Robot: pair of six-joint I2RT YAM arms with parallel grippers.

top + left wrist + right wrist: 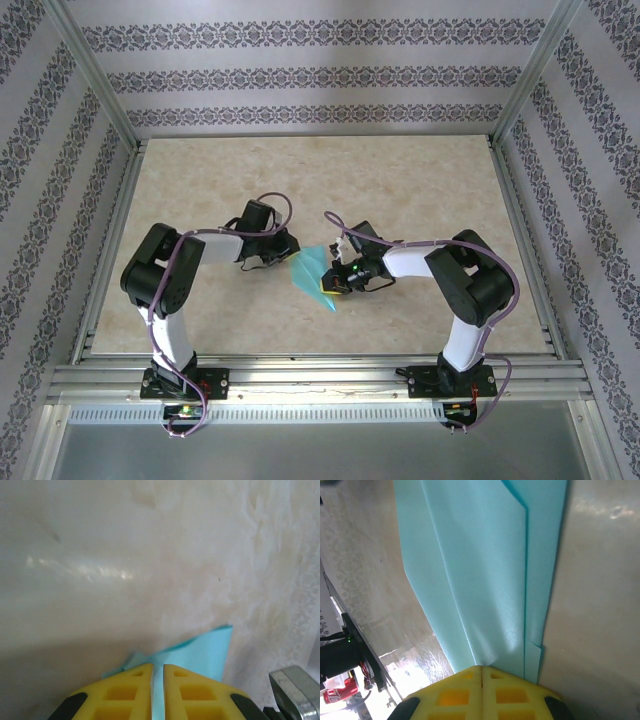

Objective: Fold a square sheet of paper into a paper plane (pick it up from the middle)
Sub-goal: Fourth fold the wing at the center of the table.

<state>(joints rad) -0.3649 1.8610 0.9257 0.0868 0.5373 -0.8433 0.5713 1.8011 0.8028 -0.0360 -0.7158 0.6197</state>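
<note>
Paper plane (316, 272), position? — A

Near the desk (420, 180) centre, a shade toward 6 o'clock, between both claws. Left claw (158, 680) sits at its 10 o'clock, right claw (482, 675) at its 4 o'clock. Cannot tell whether it touches the desk or hangs just above. — B

Claw states? — A

Left claw: jaws nearly together, turquoise paper showing through the gap, not gripped. Right claw: jaws fully closed, pinching the paper where several layers meet. — B

Appearance? — A

Turquoise, slightly glossy, narrow and tapering toward 5 o'clock in the top view. Right wrist view: long parallel creases, overlapping layers, one small stepped corner beside the pinch. Not yet a finished dart, in my judgement. — B

Handling? — A

Judged very light and thin, floppy across single layers, stiffer along the creases. Likely to tear or crumple if the claws pull apart, and it may slip from the pads. Best held on the multi-layer spine near the middle, with a light grip, not on a loose single-layer edge. — B
</note>
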